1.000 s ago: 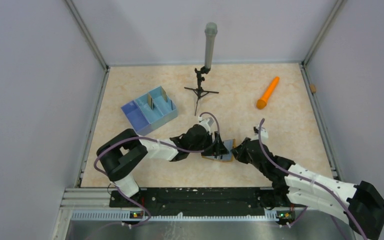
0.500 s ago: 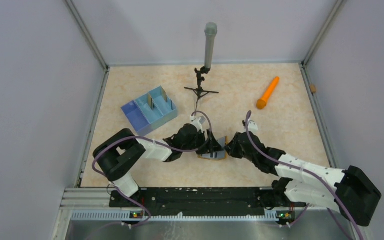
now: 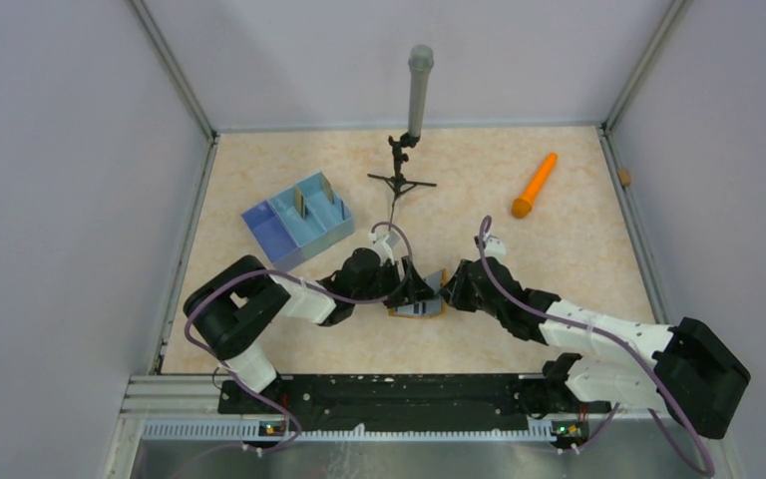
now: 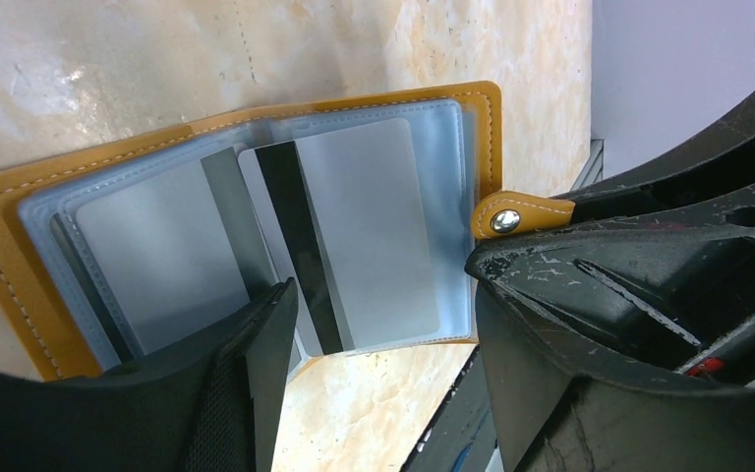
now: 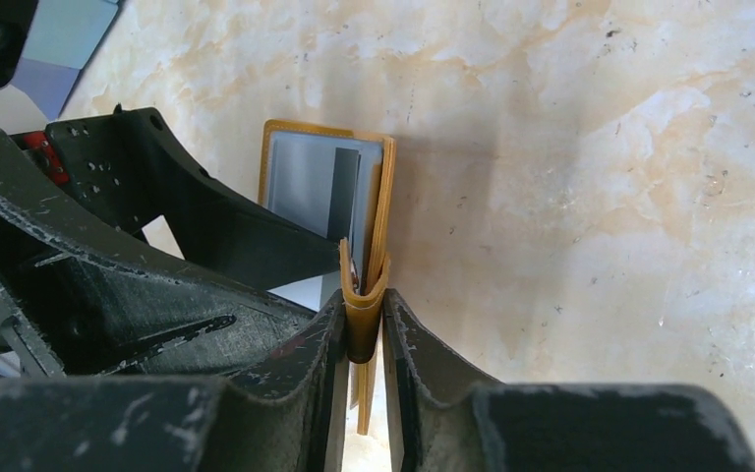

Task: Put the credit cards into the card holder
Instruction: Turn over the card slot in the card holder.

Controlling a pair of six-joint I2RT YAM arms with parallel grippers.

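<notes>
Inspection of the current position, as I see it from the remote station.

1. Card holder: is open, its tab-side page held up off the worktop by the right hand, directly between the two hands, inner sleeves facing up.
2. Left hand: fingers spread wide, gripping nothing. The holder's open pages lie directly under the gap. One finger overlaps the near edge of the sleeves; I cannot tell whether it presses on them. The other finger stands just outside the holder's tab edge.
3. Right hand: fingers pressed together on the snap tab, which stands up on edge between them. The rest of the holder lies just beyond the fingertips, on the side of the left hand.
4. Credit cards: a striped card sits in the sleeve nearest the tab, dark stripe towards the fold. A grey card with a dark stripe sits in the sleeve on the far side of the fold from the right hand.
5. Blue tray: well beyond the left hand, away from the right hand. Two thin brownish pieces stand on edge inside; too small to confirm as cards.
</notes>
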